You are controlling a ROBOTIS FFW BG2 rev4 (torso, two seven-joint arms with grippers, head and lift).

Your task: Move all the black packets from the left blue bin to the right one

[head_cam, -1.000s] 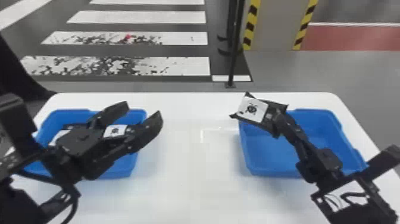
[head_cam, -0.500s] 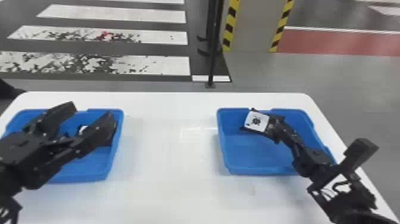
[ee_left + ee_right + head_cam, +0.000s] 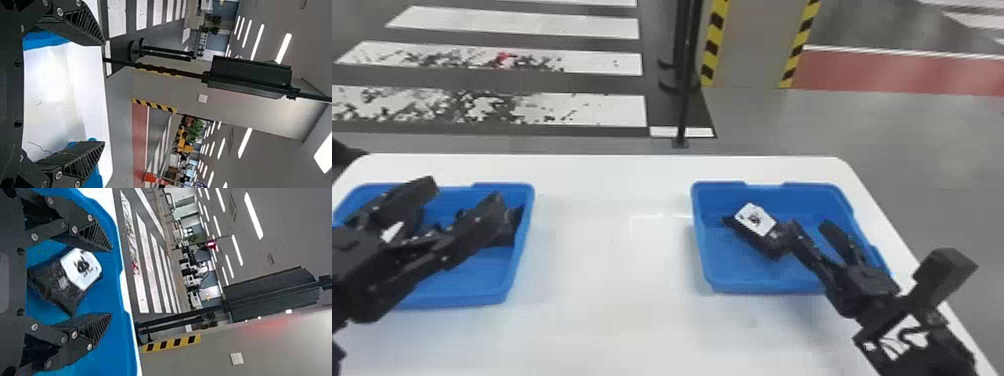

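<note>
Head view: white table (image 3: 612, 260) before you, striped floor (image 3: 582, 110) and black pole (image 3: 685, 90) beyond.
Your left gripper (image 3: 464, 191) spread over left bin (image 3: 482, 295); right gripper (image 3: 809, 225) spread, packet (image 3: 754, 220) in right bin (image 3: 757, 286) beside its fingers.

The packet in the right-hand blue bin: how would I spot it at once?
On the white table, look to the blue bin on the right. Inside, towards its left side, is a small black packet. What sets it apart from the black pincer beside it is the white label with a dark mark.
</note>
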